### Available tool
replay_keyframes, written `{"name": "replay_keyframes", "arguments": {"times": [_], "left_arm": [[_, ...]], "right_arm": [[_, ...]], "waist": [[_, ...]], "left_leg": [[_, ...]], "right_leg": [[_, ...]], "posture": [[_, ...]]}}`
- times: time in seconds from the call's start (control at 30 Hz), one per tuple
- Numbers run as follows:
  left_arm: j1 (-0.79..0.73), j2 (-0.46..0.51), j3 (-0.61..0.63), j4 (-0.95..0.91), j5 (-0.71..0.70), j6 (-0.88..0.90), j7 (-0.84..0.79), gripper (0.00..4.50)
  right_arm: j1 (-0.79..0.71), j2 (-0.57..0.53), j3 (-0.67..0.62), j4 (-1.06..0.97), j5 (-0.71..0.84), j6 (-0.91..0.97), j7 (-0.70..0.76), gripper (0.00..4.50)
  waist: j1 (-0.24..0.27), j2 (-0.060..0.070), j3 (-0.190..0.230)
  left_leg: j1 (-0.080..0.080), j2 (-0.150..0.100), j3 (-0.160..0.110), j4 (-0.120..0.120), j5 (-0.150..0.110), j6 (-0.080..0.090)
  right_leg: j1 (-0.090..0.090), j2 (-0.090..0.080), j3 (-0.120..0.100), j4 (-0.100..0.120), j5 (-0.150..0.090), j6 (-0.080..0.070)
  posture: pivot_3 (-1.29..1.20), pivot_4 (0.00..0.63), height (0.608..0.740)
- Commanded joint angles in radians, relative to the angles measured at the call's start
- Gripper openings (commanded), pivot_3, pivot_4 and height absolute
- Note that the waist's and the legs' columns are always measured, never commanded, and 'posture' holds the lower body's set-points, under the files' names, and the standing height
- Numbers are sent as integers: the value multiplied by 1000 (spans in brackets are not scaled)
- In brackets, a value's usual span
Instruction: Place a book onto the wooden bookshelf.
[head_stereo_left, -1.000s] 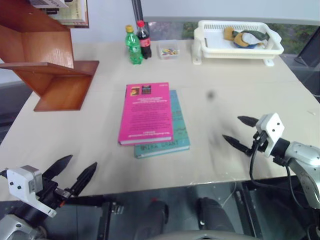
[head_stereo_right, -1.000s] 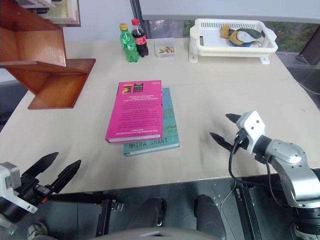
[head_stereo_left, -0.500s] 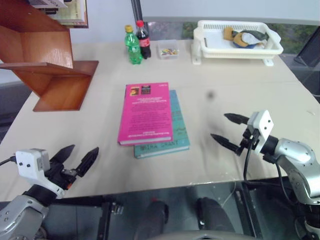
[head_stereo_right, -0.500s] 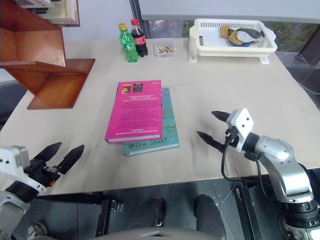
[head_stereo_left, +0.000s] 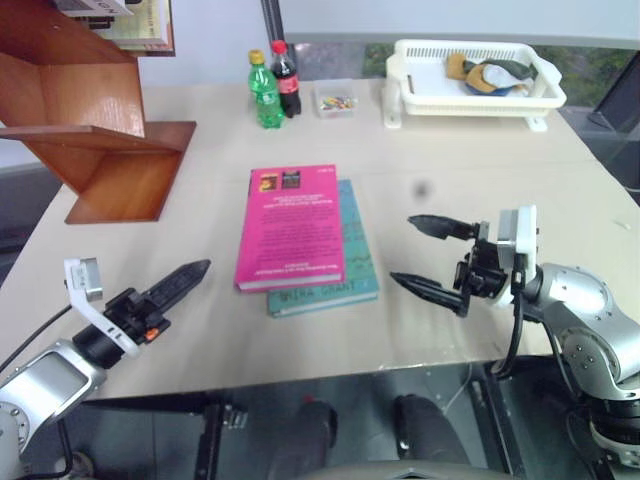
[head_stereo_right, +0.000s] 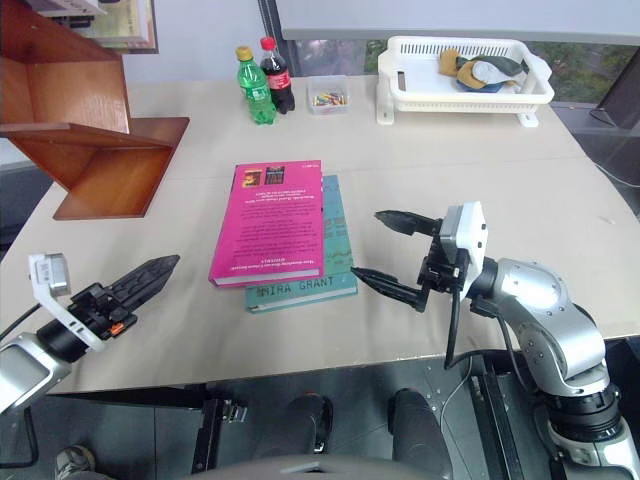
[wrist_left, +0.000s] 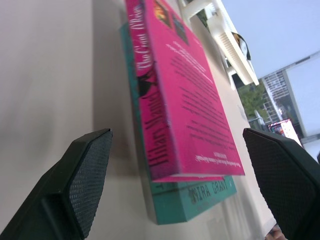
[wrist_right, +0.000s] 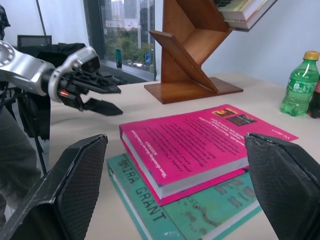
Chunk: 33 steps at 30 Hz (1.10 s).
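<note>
The pink book lies flat mid-table, stacked on a teal-green book. The wooden bookshelf stands at the table's far left corner. My left gripper hovers low over the near left of the table, open, pointing at the book's spine. Its fingers frame both books from the left. My right gripper is open just right of the stack, pointing left at it, nothing between its fingers. The right wrist view also shows the left gripper beyond the book.
A green bottle, a cola bottle and a small clear box stand at the back. A white basket with items sits at the back right. The table's front edge runs just behind both grippers.
My left gripper moved forward over the table and rolled onto its side. My right gripper moved left and up, closer to the books. Both stayed open; the books did not move.
</note>
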Motion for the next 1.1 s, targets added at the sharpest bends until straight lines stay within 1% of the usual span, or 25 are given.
{"name": "replay_keyframes", "arguments": {"times": [0.03,0.17,0.4,0.6,0.8,0.93,0.97,1.0,1.07,1.1], "left_arm": [[-63,26,-18,76,-51,39,16,4463],[-206,17,-96,225,0,77,15,4463],[-375,-18,-187,386,70,163,-35,4463],[-470,-29,-219,505,137,247,-108,4463],[-545,-32,-209,594,208,297,-186,4463],[-595,-40,-224,670,281,320,-249,4463],[-606,-45,-226,684,298,324,-261,3951],[-616,-50,-229,695,316,328,-277,3736],[-634,-59,-229,713,350,333,-302,2752],[-640,-61,-230,720,366,339,-318,2752]], "right_arm": [[-10,-9,-14,-57,19,-7,-6,4500],[-5,-12,-17,-75,1,-16,-23,4500],[10,-18,-28,-92,-13,-20,-51,4500],[37,-33,-50,-123,-10,-13,-74,4500],[65,-50,-68,-149,-3,-12,-95,4500],[75,-54,-71,-160,-1,-9,-105,4500],[78,-55,-73,-161,-1,-9,-106,4500],[79,-56,-73,-164,0,-8,-108,4500],[83,-59,-76,-169,2,-5,-113,4500],[86,-62,-78,-173,4,-3,-116,4500]], "waist": [[2,0,0],[3,0,0],[1,0,0],[0,0,0],[1,0,0],[1,0,0],[1,0,0],[1,0,0],[1,0,0],[1,0,0]], "left_leg": [[0,0,0,0,0,0],[0,-1,0,0,0,0],[0,-2,1,0,0,0],[-1,-3,0,0,0,-1],[-1,-3,0,0,0,-1],[-1,-4,1,0,0,-1],[-1,-4,1,0,0,-1],[-1,-4,1,0,0,-1],[-1,-4,1,0,0,-1],[-1,-4,1,0,0,-1]], "right_leg": [[0,0,0,0,0,0],[0,0,-1,0,0,0],[0,0,0,0,0,0],[-1,0,0,0,0,0],[-1,0,0,0,0,0],[-1,0,0,0,0,0],[-1,0,0,0,0,0],[-1,0,0,0,0,0],[-1,0,0,0,0,0],[-1,0,0,0,0,0]], "posture": [[0,150,740],[0,150,740],[0,150,740],[0,150,740],[0,150,740],[0,150,740],[0,150,740],[0,150,740],[0,150,740],[0,150,740]]}}
